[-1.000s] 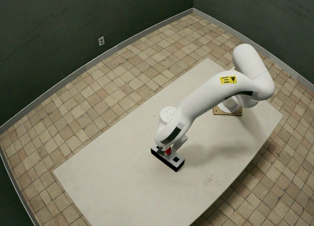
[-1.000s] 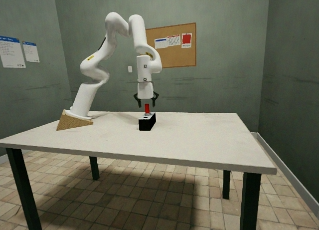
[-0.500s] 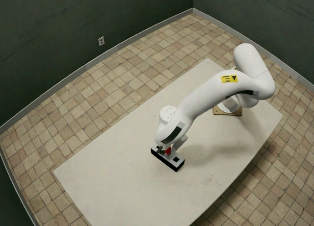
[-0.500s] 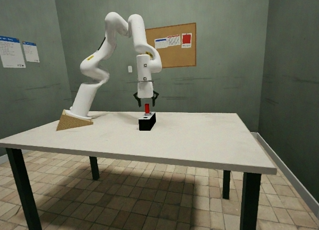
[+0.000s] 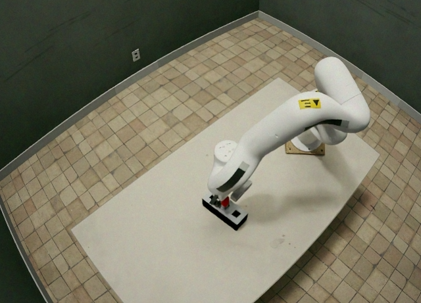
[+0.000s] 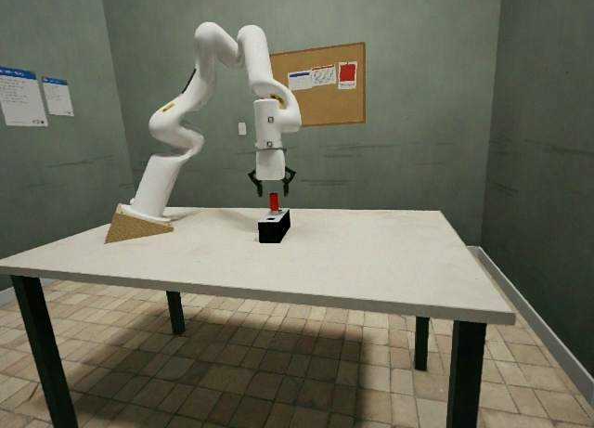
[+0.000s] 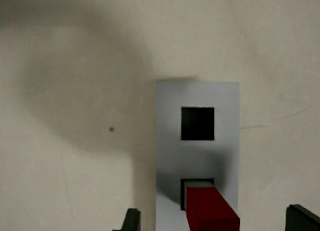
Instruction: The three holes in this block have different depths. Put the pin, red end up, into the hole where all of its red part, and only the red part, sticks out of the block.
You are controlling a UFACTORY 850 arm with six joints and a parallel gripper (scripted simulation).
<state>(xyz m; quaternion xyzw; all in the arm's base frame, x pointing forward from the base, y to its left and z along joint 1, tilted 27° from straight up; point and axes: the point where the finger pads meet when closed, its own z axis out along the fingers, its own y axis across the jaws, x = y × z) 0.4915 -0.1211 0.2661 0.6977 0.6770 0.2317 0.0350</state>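
The pin (image 6: 274, 201) stands red end up in the middle hole of the block (image 6: 273, 231), the gripper (image 6: 272, 189) above it released and empty.

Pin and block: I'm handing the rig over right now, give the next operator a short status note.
Tool: open, holding nothing, hovering just above the pin.
Pin: standing upright, red end up, in the middle hole of the block on the table. A thin grey sliver seems to show at the pin's base in the wrist view.
End hole: empty; the other end hole is mostly hidden.
Done: pin inserted and let go.
Left: confirm only red sticks out, then pull the arm away.
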